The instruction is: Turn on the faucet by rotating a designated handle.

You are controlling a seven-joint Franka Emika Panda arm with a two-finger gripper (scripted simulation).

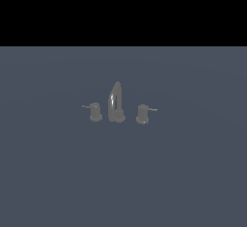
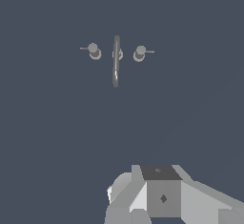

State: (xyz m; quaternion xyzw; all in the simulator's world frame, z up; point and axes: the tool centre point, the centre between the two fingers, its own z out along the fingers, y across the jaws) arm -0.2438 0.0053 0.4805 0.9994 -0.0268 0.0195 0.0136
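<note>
While the gripper [image 2: 143, 204], its finger state unreadable, hangs well away, reaching the handle [image 1: 143, 113] comes next.

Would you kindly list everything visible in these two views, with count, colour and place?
Spout: one, dull grey, tall and arched, on a round base in the middle of the set.
Handle: one, grey short knob on a round base, on the exterior view's right of the spout, thin paler lever pointing away from the spout.
Twin knob: one, grey, on the exterior view's left of the spout, lever pointing the opposite way.
Floor: one, flat blue-grey, under all three pieces.
Background: black band above the floor in the exterior view.
Robot wrist housing: one, grey and white, seen only in the wrist view, well apart from the faucet; the claw's fingers are partly visible.
</note>
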